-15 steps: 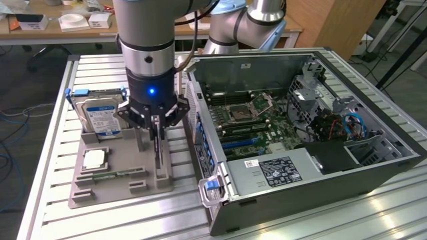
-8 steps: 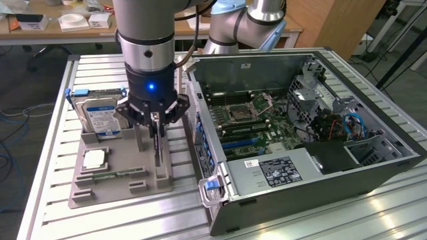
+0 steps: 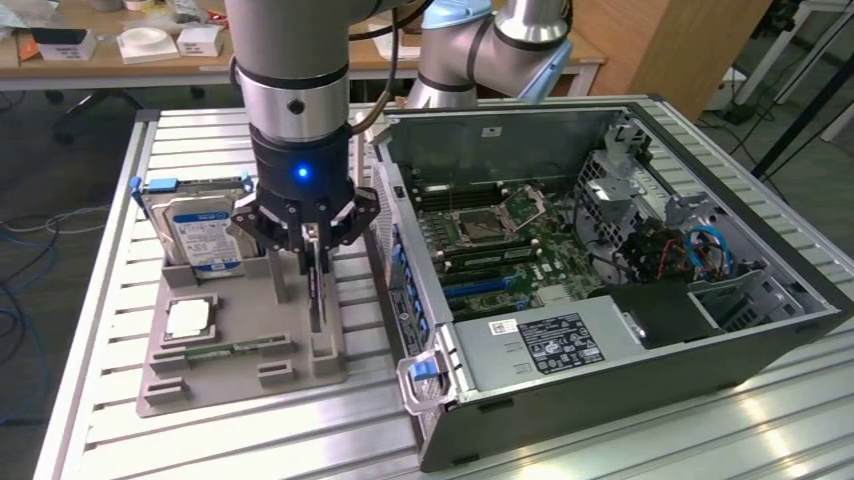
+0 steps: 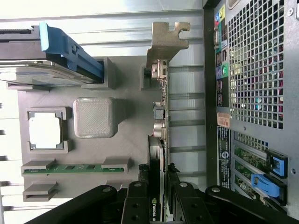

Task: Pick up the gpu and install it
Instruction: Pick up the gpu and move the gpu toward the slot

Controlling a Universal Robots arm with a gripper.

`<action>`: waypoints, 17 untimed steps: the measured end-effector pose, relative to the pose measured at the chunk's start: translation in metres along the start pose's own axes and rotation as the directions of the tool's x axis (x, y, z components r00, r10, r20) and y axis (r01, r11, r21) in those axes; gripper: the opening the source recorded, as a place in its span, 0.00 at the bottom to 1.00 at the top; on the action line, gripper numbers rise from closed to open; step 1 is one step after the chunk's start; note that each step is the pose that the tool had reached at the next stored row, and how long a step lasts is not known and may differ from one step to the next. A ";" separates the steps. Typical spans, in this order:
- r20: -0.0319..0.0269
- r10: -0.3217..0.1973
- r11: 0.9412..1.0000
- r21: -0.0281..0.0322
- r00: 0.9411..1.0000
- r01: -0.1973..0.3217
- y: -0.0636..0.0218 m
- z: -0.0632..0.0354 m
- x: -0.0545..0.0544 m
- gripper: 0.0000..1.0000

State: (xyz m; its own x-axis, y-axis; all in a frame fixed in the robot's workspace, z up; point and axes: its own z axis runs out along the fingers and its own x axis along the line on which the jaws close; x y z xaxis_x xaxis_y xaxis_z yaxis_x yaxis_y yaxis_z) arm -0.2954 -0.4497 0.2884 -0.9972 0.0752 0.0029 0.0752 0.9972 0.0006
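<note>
The gpu [image 3: 316, 295] stands on edge as a thin dark blade at the right side of the grey parts holder [image 3: 227, 375]. My gripper [image 3: 314, 252] comes straight down on its top edge, one finger on each side. In the wrist view the gpu [image 4: 159, 116] runs lengthwise away from my gripper [image 4: 158, 205], with its metal bracket [image 4: 166, 39] at the far end. The black fingers [image 4: 135, 200] are shut on the card's two faces. Whether the card's lower edge has left its slot I cannot tell.
The open computer case [image 3: 747, 340] lies right beside the holder, with the motherboard [image 3: 507, 250] exposed and blue slots [image 3: 481, 285] near the holder side. Its rear grille [image 4: 254, 65] is close to the card. On the holder are a hard drive [image 3: 200, 235], a processor [image 3: 191, 318] and a memory stick [image 3: 220, 350].
</note>
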 end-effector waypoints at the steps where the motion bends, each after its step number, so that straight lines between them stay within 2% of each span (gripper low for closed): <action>1: 0.000 0.000 1.000 0.000 1.000 0.000 0.0000 0.0000 0.000 0.26; 7: 0.000 0.000 1.000 0.000 1.000 0.000 0.0000 -0.0033 0.000 0.26; 17: 0.000 0.000 1.000 0.000 1.000 0.000 0.0000 -0.0187 0.000 0.26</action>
State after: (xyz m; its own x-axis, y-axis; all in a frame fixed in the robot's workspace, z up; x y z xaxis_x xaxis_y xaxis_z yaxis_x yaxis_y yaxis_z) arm -0.2954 -0.4497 0.3071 -0.9972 0.0752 0.0026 0.0752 0.9972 0.0006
